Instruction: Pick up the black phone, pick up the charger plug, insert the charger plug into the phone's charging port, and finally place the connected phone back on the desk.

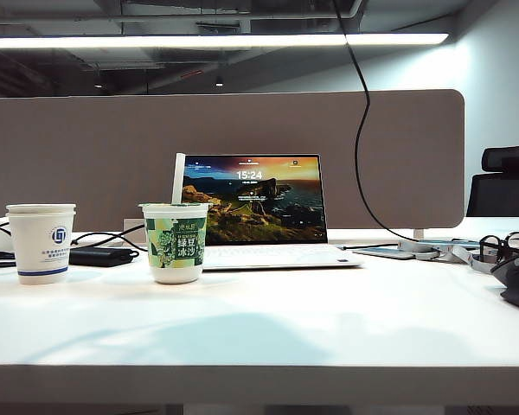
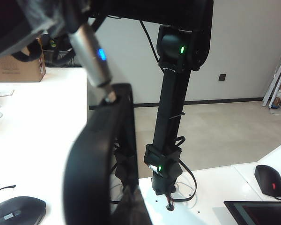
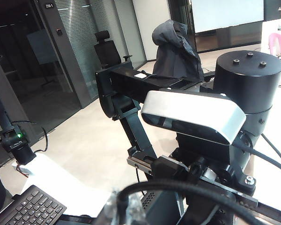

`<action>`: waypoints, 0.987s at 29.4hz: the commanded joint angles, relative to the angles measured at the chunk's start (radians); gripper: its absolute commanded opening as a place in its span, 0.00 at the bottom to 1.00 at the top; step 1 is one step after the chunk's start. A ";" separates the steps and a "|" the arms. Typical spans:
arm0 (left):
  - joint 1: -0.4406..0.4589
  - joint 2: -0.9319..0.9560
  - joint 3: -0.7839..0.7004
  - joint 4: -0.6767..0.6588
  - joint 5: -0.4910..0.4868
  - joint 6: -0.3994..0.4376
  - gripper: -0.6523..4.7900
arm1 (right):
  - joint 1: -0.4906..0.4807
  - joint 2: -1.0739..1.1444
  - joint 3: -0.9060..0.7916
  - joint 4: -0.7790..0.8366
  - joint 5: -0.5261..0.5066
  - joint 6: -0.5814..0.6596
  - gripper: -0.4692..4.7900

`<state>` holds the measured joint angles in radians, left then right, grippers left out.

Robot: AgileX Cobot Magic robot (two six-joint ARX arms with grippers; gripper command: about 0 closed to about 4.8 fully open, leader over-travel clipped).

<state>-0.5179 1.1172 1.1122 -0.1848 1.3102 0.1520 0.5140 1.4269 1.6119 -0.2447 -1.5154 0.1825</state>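
Both grippers shut, off the desk [image 1: 329,328].

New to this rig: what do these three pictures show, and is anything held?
It is a two-armed robot. One picture comes from a fixed camera facing the white desk; the other two come from cameras on the wrists, looking out at the room and black arm parts. On the desk stand a white paper cup, a green printed cup with a straw and an open silver laptop; the flat black phone is held up in the left gripper. The left gripper and right gripper are outside the desk picture; their jaws are shut, the left on the phone and the right on the charger plug.
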 commanded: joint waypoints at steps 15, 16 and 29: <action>-0.001 -0.005 0.008 0.021 0.040 -0.014 0.11 | 0.003 -0.004 0.003 0.010 -0.009 0.000 0.08; -0.001 -0.005 0.008 0.021 0.040 -0.014 0.11 | 0.003 -0.004 0.003 0.010 -0.009 0.000 0.08; -0.001 -0.005 0.008 0.021 0.040 -0.014 0.11 | 0.003 -0.003 0.003 0.010 -0.009 0.000 0.08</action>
<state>-0.5179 1.1172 1.1122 -0.1852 1.3334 0.1406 0.5152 1.4269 1.6119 -0.2443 -1.5192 0.1825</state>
